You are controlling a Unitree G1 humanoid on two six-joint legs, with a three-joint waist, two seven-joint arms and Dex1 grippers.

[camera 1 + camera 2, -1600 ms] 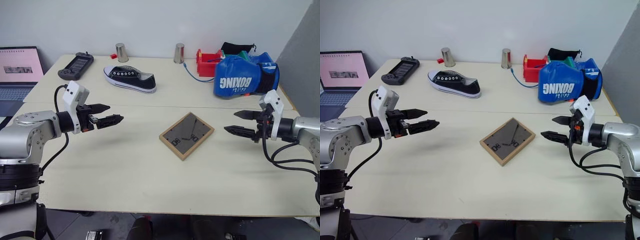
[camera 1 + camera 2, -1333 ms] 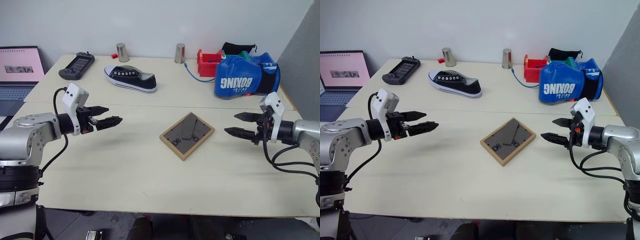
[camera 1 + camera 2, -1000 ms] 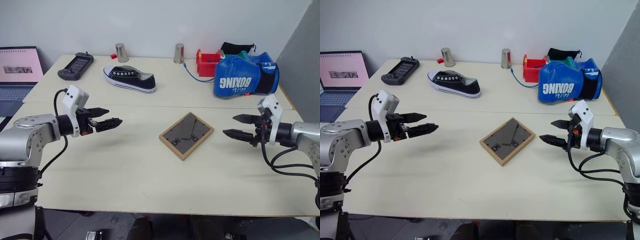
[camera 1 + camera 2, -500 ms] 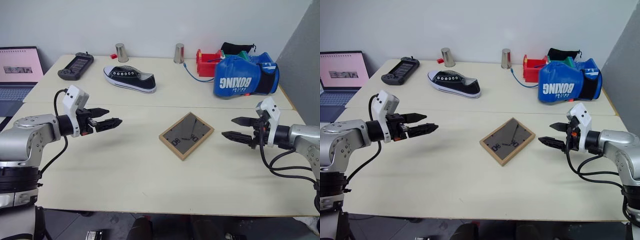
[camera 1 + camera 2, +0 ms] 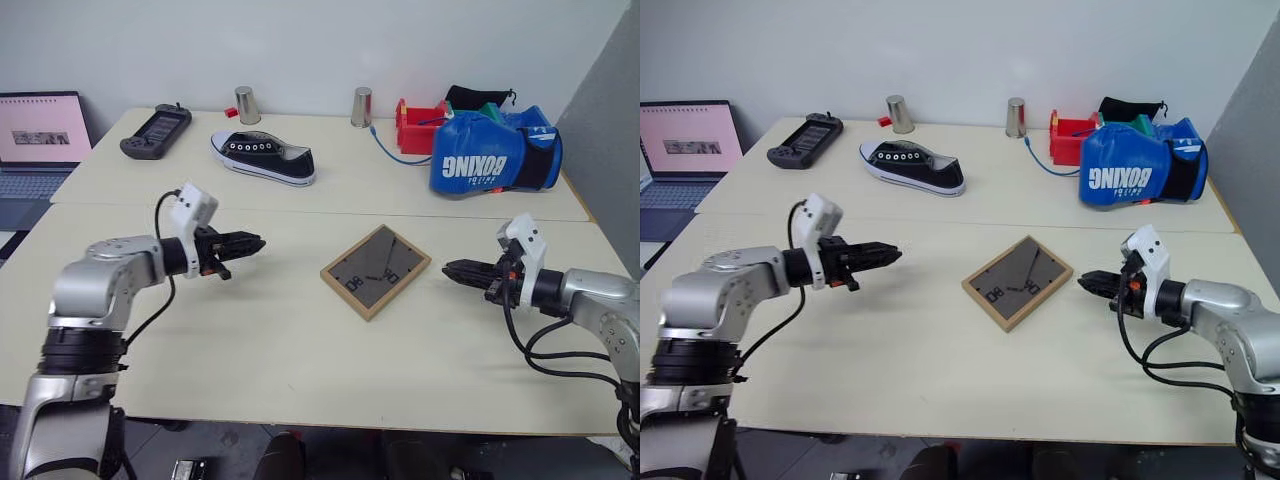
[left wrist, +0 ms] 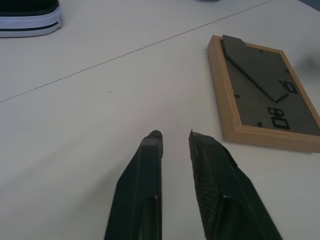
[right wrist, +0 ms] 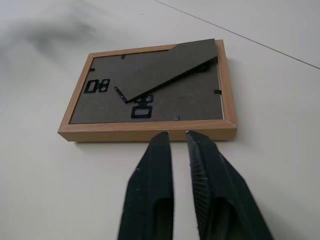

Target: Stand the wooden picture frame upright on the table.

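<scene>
Frame [image 5: 375, 271] lies face-down on the table [image 5: 300, 350] (stand flap up). Your left gripper [image 5: 250, 243] and right gripper [image 7: 176, 134] are nearly pinched together, empty; open one before hooking a wooden edge.

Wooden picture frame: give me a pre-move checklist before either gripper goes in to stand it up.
1. Wooden picture frame lies flat, back panel up, on the table: ok, not yet upright.
2. Stand flap on the back is partly lifted: ok.
3. Left gripper shut, holding nothing, well apart from the frame: not ok for grasping, open first.
4. Right gripper shut, tips just short of the frame's near edge: not ok for gripping. It does not touch the frame.
5. Table around the frame is free of clutter; the black sneaker and blue boxing glove sit far back: ok.
</scene>
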